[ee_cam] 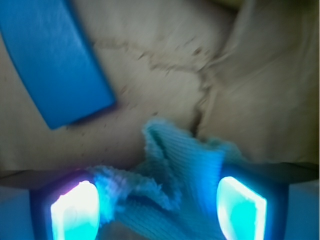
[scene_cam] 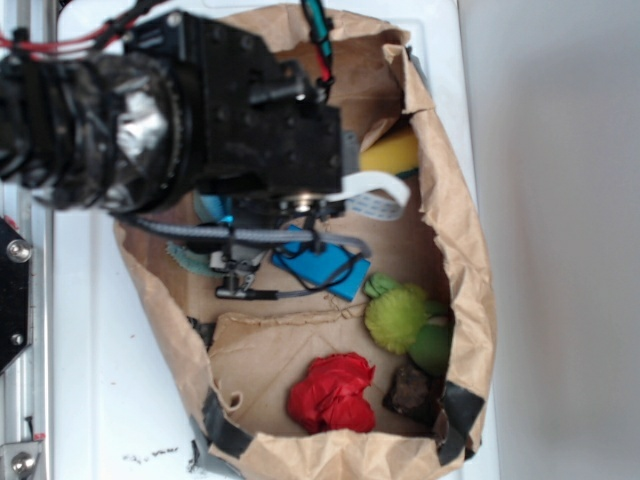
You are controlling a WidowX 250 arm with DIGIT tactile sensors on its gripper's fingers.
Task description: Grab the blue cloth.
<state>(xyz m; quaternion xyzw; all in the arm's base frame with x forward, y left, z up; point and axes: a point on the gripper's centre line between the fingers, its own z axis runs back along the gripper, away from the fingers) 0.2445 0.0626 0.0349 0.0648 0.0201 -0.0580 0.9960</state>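
Exterior view first. The arm hangs over the top left part of a brown paper bag [scene_cam: 455, 250] lying open on a white table [scene_cam: 100, 380], and it blocks nearly everything under it. The gripper [scene_cam: 232, 262] is hidden by the wrist body, so from here I cannot tell how the jaws stand. All I get of the blue cloth [scene_cam: 213, 210] is a small aqua sliver peeking out just under the wrist. A bright blue block [scene_cam: 322, 265] sits just to the right of the gripper. Farther down the bag there is a red cloth [scene_cam: 333, 392], a fuzzy green toy [scene_cam: 400, 315], and something yellow [scene_cam: 392, 152] tucked by the bag wall above.

Wrist view is where it counts. The gripper [ee_cam: 159, 202] has its 2 fingertips [ee_cam: 75, 210] spread apart, glowing at the bottom corners, and the blue cloth [ee_cam: 175, 185] lies bunched right between them, low in the frame. A ridge of terry pokes forward past the tips toward the bag's paper floor. So the cloth is straight ahead and in the gap; the jaws are parted and not yet pinching it. The blue block [ee_cam: 55, 60] lies forward and to the left, well apart from the cloth.

My read: closing the jaws should catch the fold. Whether the tips touch the floor, I can't tell.
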